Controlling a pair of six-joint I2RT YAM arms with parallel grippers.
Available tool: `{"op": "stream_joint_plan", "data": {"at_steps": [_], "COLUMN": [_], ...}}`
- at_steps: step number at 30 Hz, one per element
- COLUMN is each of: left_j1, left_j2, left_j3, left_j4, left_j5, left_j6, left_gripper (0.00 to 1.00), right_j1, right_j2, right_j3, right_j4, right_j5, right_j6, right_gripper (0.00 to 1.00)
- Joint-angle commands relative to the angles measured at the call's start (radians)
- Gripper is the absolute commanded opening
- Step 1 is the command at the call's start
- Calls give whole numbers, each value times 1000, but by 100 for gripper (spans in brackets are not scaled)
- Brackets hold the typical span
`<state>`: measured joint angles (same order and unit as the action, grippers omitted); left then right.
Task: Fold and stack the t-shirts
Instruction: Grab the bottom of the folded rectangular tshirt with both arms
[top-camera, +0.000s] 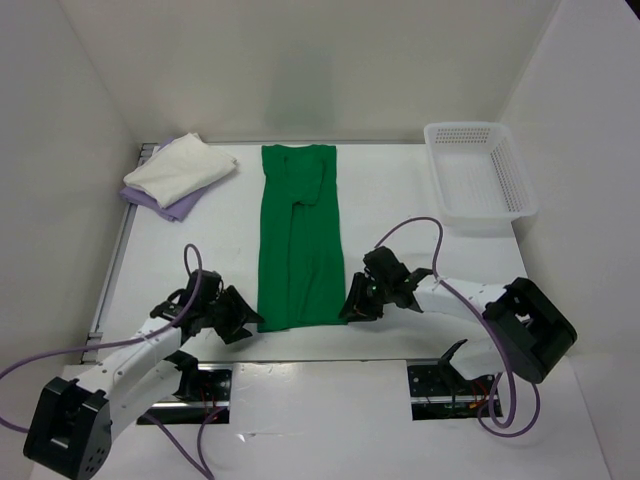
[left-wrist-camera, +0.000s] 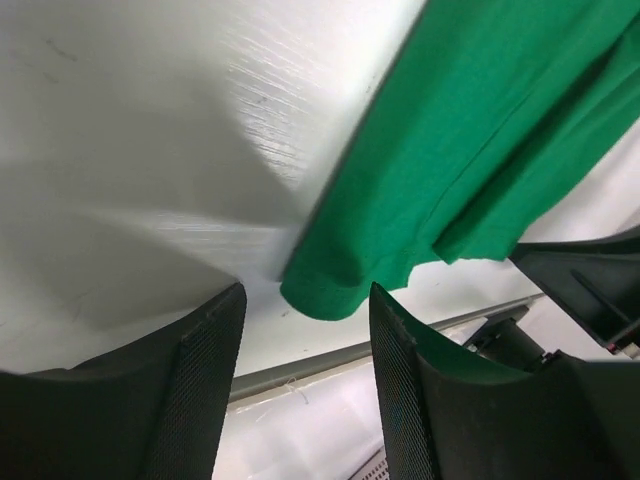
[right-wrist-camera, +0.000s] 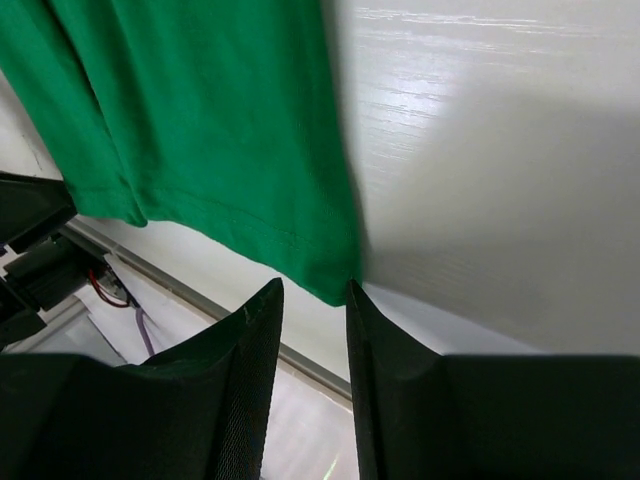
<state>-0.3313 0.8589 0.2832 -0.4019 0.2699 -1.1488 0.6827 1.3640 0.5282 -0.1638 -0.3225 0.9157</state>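
At the near edge of the tabletop (top-camera: 400, 200), the left hand (top-camera: 250, 320) lies low at the near left corner of the green t-shirt (top-camera: 298, 250), its two dark, finely ribbed fingers (left-wrist-camera: 210, 380) standing apart, with the rounded corner of the cloth just beyond the gap and not clamped. The right hand (top-camera: 352, 308) mirrors it at the near right corner, its fingers (right-wrist-camera: 240, 380) parted by a narrower gap and the hemmed corner of the cloth at their tips, ungripped. The green t-shirt is a soft matte knit folded into a long narrow strip, running from the near edge towards the far wall. At the far left, the folded white t-shirt (top-camera: 175, 170) rests on the folded lavender t-shirt (top-camera: 170, 208). At the far right stands a rectangular white plastic mesh basket (top-camera: 475, 128).
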Motion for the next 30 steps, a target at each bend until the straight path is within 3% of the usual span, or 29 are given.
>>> {"op": "stream_joint_plan", "data": {"at_steps": [1, 7, 12, 14, 15, 19, 23, 30], "left_j1": [-5, -5, -5, -5, -5, -5, -5, -5], "left_j2": [-21, -126, -63, -41, -41, -15, 32, 159], "left_j3": [-53, -114, -105, -73, -73, -73, -59, 20], "left_j4": [29, 66, 95, 72, 72, 126, 137, 152], "left_j5": [22, 31, 18, -18, -27, -28, -28, -31], "left_j6": [-57, -123, -88, -63, -63, -75, -34, 46], "left_gripper": [60, 60, 58, 57, 56, 49, 43, 28], "right_j1": [14, 14, 14, 14, 14, 14, 14, 14], "right_j2": [14, 23, 12, -11, -52, -101, -45, 18], "right_j3": [-16, -25, -36, -36, -36, -73, -96, -62], "right_j4": [61, 70, 35, -14, -23, 3, 40, 111], "right_j5": [5, 5, 23, 46, 69, 69, 28, 16], "right_j6": [11, 31, 31, 31, 31, 52, 52, 41], "right_gripper": [37, 37, 34, 39, 46, 46, 46, 36]}}
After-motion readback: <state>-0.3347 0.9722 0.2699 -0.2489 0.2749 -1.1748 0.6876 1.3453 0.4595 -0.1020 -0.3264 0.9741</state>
